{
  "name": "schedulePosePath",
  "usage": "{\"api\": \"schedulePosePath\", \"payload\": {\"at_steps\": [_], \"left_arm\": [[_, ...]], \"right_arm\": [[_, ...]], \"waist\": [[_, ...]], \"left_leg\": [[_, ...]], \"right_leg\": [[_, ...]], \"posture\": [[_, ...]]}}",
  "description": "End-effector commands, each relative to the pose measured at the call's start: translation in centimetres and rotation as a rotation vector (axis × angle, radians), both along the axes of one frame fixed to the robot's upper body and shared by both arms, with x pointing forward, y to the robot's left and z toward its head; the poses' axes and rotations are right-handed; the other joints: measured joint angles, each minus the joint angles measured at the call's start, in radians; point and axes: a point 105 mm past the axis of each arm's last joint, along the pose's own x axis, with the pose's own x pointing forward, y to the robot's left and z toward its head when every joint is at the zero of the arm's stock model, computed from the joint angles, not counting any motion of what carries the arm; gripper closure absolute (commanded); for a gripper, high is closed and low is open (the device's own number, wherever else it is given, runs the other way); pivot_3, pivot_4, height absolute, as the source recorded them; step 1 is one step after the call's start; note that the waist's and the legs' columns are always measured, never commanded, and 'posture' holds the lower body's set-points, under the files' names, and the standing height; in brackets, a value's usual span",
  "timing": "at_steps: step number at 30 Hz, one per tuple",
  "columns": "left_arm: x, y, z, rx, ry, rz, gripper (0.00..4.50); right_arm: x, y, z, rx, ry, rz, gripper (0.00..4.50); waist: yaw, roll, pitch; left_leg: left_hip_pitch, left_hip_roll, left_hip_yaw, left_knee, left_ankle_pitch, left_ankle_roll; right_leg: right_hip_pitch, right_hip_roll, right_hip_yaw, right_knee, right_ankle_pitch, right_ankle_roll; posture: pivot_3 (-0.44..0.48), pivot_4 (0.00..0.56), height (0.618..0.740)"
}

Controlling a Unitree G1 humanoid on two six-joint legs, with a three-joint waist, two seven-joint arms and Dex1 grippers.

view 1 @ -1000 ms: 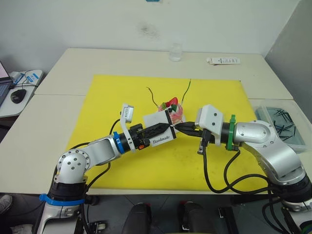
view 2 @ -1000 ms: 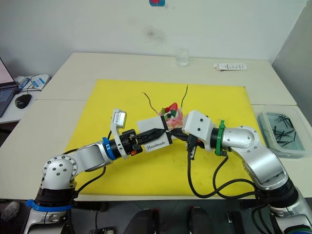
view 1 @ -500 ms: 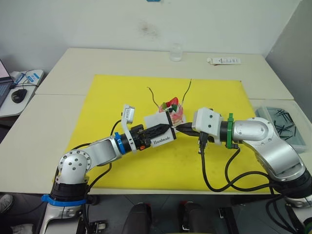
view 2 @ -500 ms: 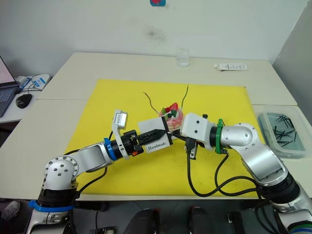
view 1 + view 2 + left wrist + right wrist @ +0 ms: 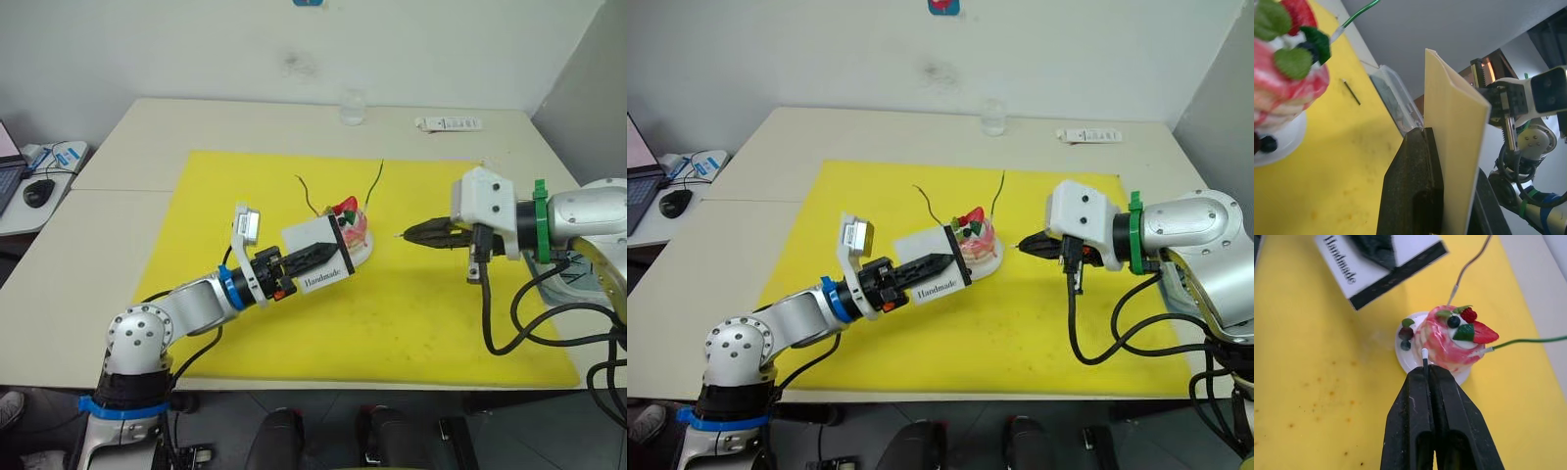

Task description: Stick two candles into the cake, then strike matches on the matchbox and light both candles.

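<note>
Match [image 5: 1424, 358] pinched in right hand [image 5: 409, 233], apparently unlit, cake [image 5: 353, 223] near

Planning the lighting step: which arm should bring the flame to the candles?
Right, probably. The right gripper is shut on a match pointing at the cake and its candles; the left gripper holds the matchbox.

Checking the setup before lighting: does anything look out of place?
One stray match lies loose on the yellow mat beyond the cake, outside the clear box. Both candles lean outward from the cake instead of standing upright.
</note>
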Motion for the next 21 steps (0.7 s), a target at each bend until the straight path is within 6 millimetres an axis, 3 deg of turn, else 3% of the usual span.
{"api": "schedulePosePath", "payload": {"at_steps": [1,11,21], "left_arm": [[-0.6,0.4,1.0,-0.005,-0.052,-0.021,4.5],[-1.5,0.8,0.7,0.016,-0.048,-0.015,4.5],[-3.8,3.0,0.2,0.08,-0.015,0.001,4.5]], "right_arm": [[0.2,0.2,1.2,0.05,-0.053,-0.017,4.46],[0.8,1.2,1.4,0.108,-0.08,-0.02,4.46],[4.6,6.1,3.1,0.341,-0.192,-0.064,4.46]], "waist": [[0.0,0.0,0.0],[-0.001,0.0,0.0],[-0.007,0.0,0.0]], "left_leg": [[0.0,0.0,0.0,0.0,0.0,0.0],[0.0,-0.001,0.002,0.0,0.0,0.0],[0.0,0.0,0.003,0.0,0.0,0.0]], "right_leg": [[0.0,0.0,0.0,0.0,0.0,0.0],[0.0,-0.004,0.0,0.0,0.0,0.001],[-0.003,-0.003,0.001,0.003,0.0,0.0]], "posture": [[0.0,0.15,0.74],[0.0,0.15,0.74],[0.0,0.15,0.74]]}}
